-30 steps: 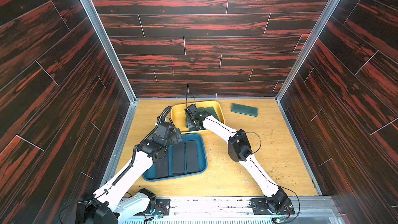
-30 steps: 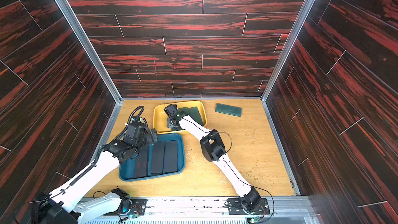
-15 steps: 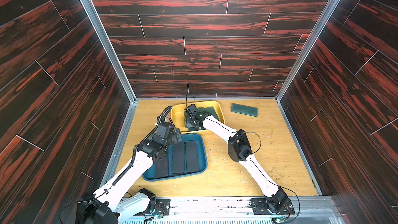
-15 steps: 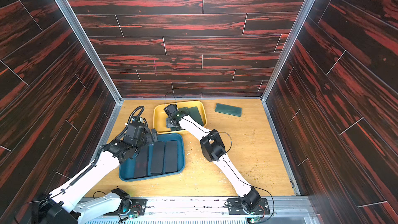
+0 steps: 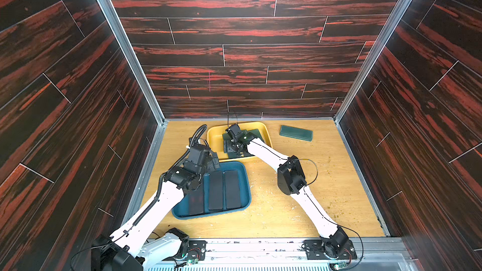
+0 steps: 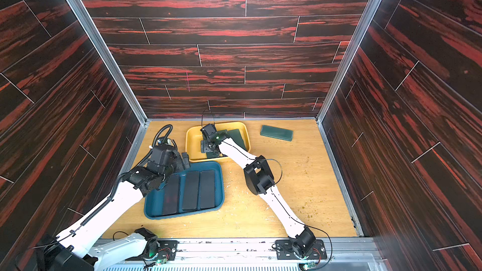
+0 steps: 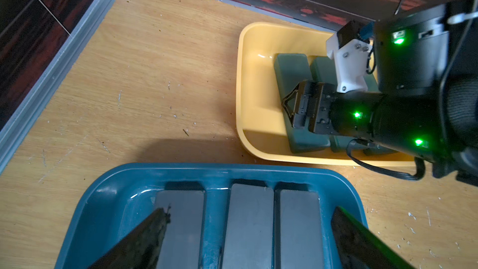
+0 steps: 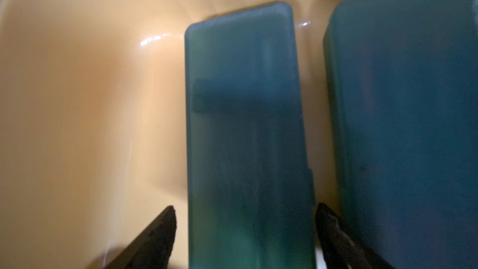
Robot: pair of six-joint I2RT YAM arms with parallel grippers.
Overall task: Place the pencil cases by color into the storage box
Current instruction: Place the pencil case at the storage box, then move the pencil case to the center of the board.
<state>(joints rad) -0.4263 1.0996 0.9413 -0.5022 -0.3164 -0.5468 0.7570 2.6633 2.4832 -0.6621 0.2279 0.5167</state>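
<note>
Right fingers (image 8: 160, 239) apart, astride green pencil case (image 8: 245, 138) lying lengthwise in yellow tray (image 8: 77, 99)

Both top views are showing my table (image 5: 326, 178) brightly and evenly lit from above, sharp throughout, while the dark walls are bowing outward toward the frame edges. My arms are casting only soft shadows. From my left wrist, a broad shadow is lying on the wood just beyond the blue tray (image 7: 116, 185), and a glare streak is shining inside the yellow tray (image 7: 248, 78). From my right wrist, everything is smearing into soft blur, washed warm, with a white highlight glinting.
</note>
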